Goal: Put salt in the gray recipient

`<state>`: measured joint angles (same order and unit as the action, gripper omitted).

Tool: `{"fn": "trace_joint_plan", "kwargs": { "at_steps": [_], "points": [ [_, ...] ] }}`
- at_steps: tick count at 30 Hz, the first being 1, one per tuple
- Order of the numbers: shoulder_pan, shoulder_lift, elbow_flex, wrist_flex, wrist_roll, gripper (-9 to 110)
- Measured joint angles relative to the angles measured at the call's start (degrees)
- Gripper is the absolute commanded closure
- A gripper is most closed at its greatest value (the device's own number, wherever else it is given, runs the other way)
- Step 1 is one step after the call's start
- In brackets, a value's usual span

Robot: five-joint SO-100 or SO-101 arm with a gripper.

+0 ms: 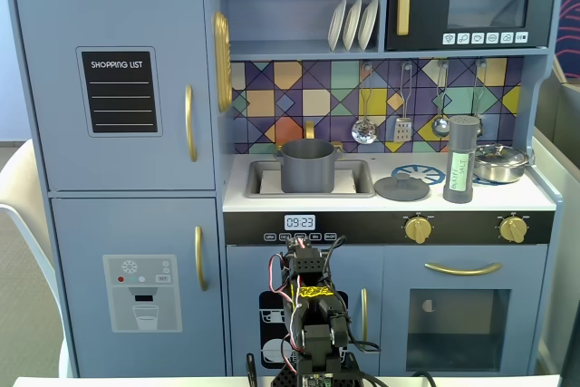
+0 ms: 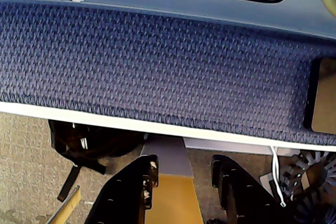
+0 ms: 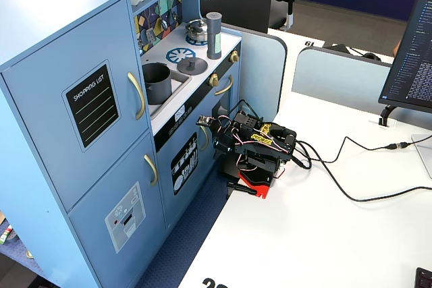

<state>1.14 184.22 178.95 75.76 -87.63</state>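
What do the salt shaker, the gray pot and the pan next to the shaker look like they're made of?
Salt shaker: dark gray matte body with a pale green label, probably painted wood or plastic. Gray pot: flat matte gray with no glare, likely painted wood, possibly coated metal. Pan: shiny with bright reflections, apparently polished steel.

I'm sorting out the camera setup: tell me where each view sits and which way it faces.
A fixed view: straight in front of the toy kitchen, looking slightly down on its counter; the folded arm shows at the bottom centre.
Wrist view: on the arm, pointing down at a blue woven surface; the hand enters from below, jaws apart.
A fixed view: high, to one side, looking across the white table at the kitchen's front and the folded arm.
Shared: both fixed views show the salt beside the stove and the gray pot in the sink.
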Motion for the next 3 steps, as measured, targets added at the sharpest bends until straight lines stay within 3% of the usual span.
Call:
{"fn": "trace_joint_plan", "kwargs": {
  "at_steps": [3],
  "points": [
    [0.0, 0.0, 0.0, 0.0, 0.0, 95]
  ]
}}
